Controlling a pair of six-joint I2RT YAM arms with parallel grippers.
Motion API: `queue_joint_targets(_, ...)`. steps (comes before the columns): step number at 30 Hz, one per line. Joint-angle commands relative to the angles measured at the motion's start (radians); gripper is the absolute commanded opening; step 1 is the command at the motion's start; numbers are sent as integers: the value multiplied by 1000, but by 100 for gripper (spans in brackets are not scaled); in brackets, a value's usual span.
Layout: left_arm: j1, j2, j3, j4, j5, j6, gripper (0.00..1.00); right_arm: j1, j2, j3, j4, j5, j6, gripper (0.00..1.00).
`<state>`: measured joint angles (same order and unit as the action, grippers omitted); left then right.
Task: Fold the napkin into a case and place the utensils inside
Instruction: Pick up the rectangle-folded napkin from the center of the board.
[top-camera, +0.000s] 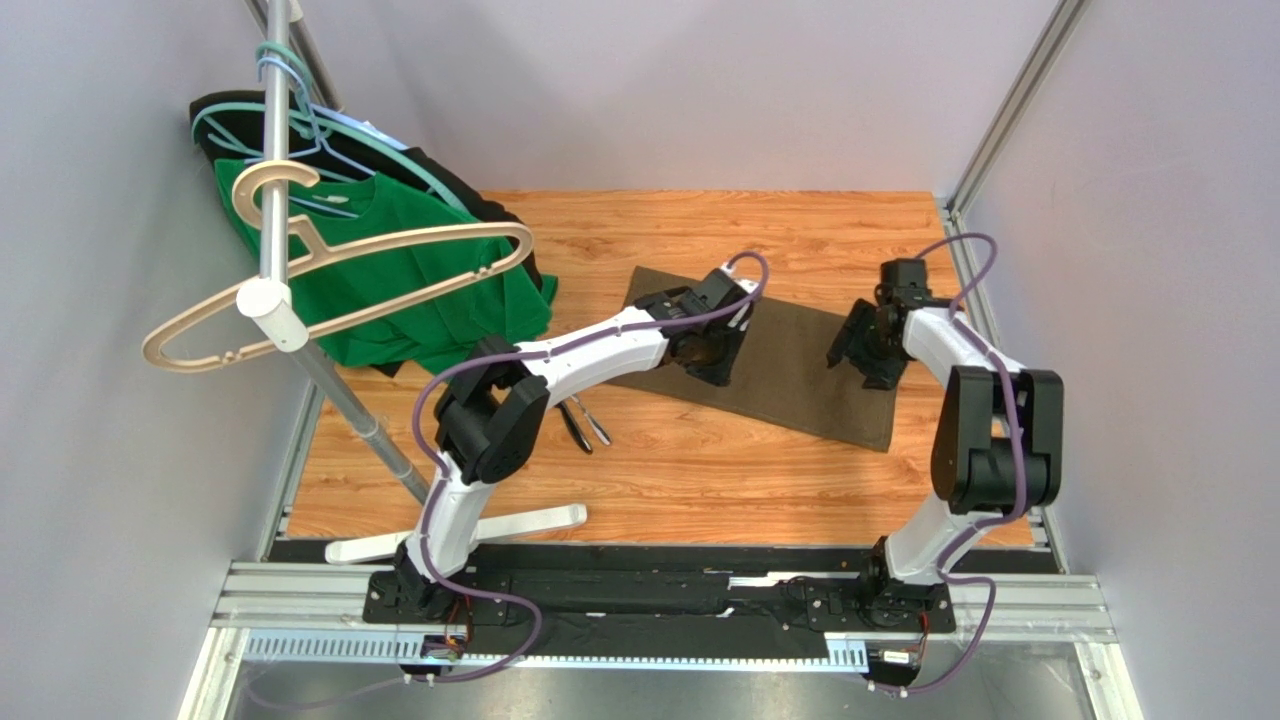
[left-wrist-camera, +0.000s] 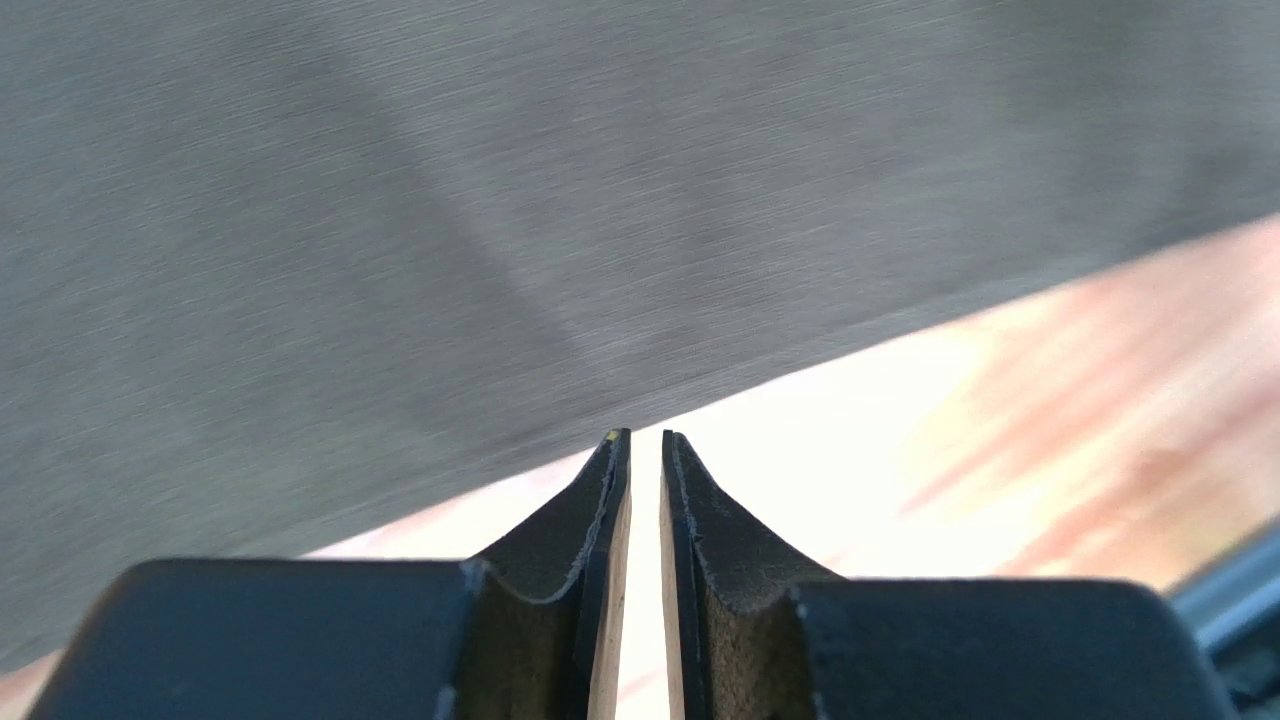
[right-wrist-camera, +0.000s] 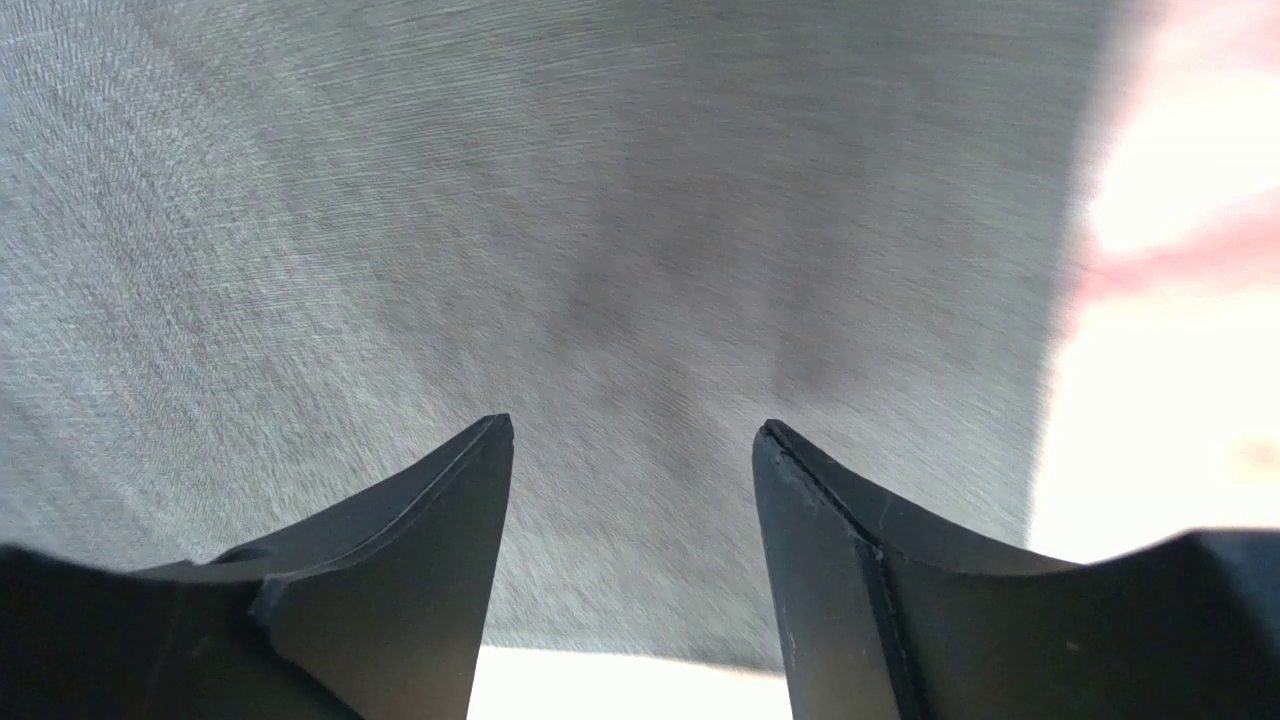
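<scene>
Top external shows me the napkin spread flat on the table, toward 3 o'clock from its middle. My left end effector sits over the cloth's 9 o'clock end, and the right end effector is at its 3 o'clock edge.

On the left wrist view the fingers are only a thin slit apart. Bare table shows through the gap, the tips are at the cloth's edge, and they grip nothing. On the right wrist view the jaws stand wide over the fabric, empty.

The utensils lie off the napkin at its 8 o'clock, half hidden by my left arm. There are perhaps two or three; I can't count them. The green shirt hangs at 10 o'clock.
</scene>
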<state>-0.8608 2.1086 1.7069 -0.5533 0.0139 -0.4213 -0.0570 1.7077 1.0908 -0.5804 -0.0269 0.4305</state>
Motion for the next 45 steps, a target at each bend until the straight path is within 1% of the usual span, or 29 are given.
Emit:
queue_joint_targets(1, -7, 73, 161, 49, 53, 12, 21, -78, -111, -14, -45, 42, -13, 66)
queue_joint_targets(3, -10, 123, 212, 49, 72, 24, 20, -78, -97, 13, -58, 48, -30, 66)
queue_joint_targets(4, -12, 139, 252, 50, 61, 33, 20, -83, -89, 18, -64, 47, -27, 66)
queue_joint_targets(6, -14, 177, 278, 64, 26, 29, 19, -86, -73, 29, -61, 44, -32, 66)
queue_joint_targets(9, -14, 223, 341, 82, 20, 41, 18, -105, -48, 32, -64, 90, -59, 67)
queue_joint_targets(11, -11, 261, 375, 66, 24, 29, 18, -135, -39, 12, -64, 102, -68, 67)
queue_joint_targets(14, -7, 303, 433, 53, 52, 6, 17, -145, -40, -28, -1, 102, -95, 66)
queue_joint_targets(19, -1, 310, 428, 66, 112, -25, 17, -147, 47, 12, 11, 78, -133, 59)
queue_joint_targets(26, 2, 298, 407, 69, 126, -56, 16, -170, 119, 3, 22, 42, -130, 60)
queue_joint_targets(28, 5, 292, 389, 75, 127, -68, 16, -165, 125, -15, 24, 41, -124, 53)
queue_joint_targets(29, 8, 284, 382, 81, 126, -74, 16, -158, 125, -19, 21, 48, -124, 52)
queue_joint_targets(31, 19, 281, 370, 88, 130, -88, 16, -136, 113, -28, 21, 93, -119, 47)
queue_joint_targets(32, 22, 280, 370, 92, 132, -92, 16, -130, 107, -31, 21, 97, -118, 44)
queue_joint_targets(33, 29, 280, 370, 93, 133, -111, 16, -124, 102, -32, 22, 104, -115, 38)
queue_joint_targets(35, 39, 281, 366, 107, 159, -137, 16, -101, 109, -20, 16, 142, -119, 37)
queue_joint_targets(36, 43, 281, 362, 113, 172, -149, 16, -92, 112, -16, 14, 157, -124, 32)
queue_joint_targets(38, 54, 281, 362, 118, 193, -178, 16, -72, 124, -6, 10, 171, -124, 29)
queue_joint_targets(40, 57, 275, 358, 124, 207, -194, 16, -63, 127, -5, 5, 197, -116, 21)
queue_joint_targets(41, 57, 272, 358, 125, 212, -194, 16, -60, 124, 1, -1, 209, -113, 13)
queue_joint_targets(44, 57, 272, 356, 138, 213, -188, 17, -55, 72, 20, -38, 219, -102, 0)
queue_joint_targets(45, 57, 275, 356, 142, 209, -188, 17, -55, 52, 20, -54, 225, -98, 0)
